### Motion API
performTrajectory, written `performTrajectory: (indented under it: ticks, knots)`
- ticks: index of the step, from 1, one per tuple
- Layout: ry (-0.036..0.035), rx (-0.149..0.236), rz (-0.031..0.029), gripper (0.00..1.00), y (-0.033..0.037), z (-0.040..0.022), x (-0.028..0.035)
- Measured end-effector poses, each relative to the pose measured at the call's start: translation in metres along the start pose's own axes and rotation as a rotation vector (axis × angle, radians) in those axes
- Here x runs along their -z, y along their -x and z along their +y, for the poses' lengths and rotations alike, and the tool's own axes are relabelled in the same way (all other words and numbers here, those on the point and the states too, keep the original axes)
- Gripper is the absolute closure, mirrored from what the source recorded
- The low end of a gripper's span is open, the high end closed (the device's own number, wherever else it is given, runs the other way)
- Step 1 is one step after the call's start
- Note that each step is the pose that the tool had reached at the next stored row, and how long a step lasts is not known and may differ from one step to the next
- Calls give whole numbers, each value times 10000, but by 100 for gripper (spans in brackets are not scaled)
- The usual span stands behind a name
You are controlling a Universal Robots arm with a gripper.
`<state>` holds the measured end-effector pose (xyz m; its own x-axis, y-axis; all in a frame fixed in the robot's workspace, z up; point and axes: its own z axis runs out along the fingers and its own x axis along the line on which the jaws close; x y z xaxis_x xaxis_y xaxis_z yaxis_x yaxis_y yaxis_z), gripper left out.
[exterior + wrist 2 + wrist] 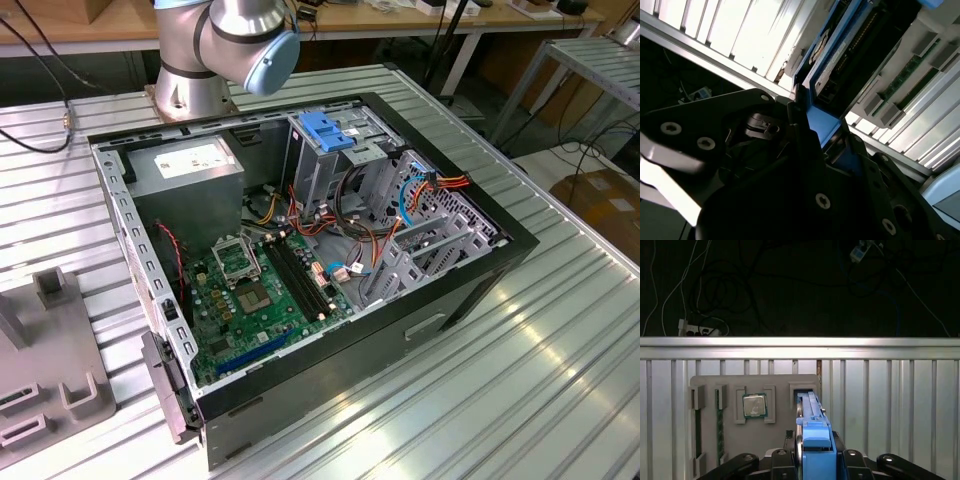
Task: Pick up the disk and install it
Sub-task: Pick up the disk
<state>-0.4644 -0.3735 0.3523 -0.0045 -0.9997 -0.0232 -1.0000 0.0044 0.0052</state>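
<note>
The disk (812, 427) is seen edge-on in the first wrist view, a grey drive with a bright blue plastic frame. My gripper (814, 457) is shut on it, with a black finger (780, 460) on either side of the blue frame. The disk's far end points at an empty slot (801, 391) of a grey holder plate (780, 440); whether it touches the slot I cannot tell. In the second wrist view the disk (840, 55) juts out beyond my gripper (810, 122), over the ribbed metal table.
The holder plate carries a processor chip (754, 406) and a memory stick (720, 425). In the exterior view an open computer case (470, 290) lies on the ribbed table, with a metal cage and blue latch (330, 132), a power supply (190, 165) and a green motherboard (260, 300). The arm's base (215, 50) stands behind it.
</note>
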Motion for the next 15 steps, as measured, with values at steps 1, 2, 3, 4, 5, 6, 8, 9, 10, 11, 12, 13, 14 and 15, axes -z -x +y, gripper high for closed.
performTrajectory:
  ticks: [1,2,3,4,5,6,8,9,10,11,12,13,14,15]
  knots:
    - [-1,0,0,63,1,0,18]
    - [-1,0,-1,63,1,0,35]
    - [-1,-1,0,63,1,0,53]
    - [-1,0,0,63,2,0,69]
    - [0,0,0,63,2,0,95]
    - [-1,0,0,63,3,1,116]
    - [0,0,0,63,4,1,150]
    - [-1,0,-1,63,4,1,168]
    - [0,0,0,63,4,1,183]
    - [0,0,1,63,5,1,195]
    - [-1,0,0,63,5,1,208]
    - [-1,0,0,63,5,1,218]
    - [0,0,0,63,5,1,229]
    - [-1,-1,-1,63,6,1,237]
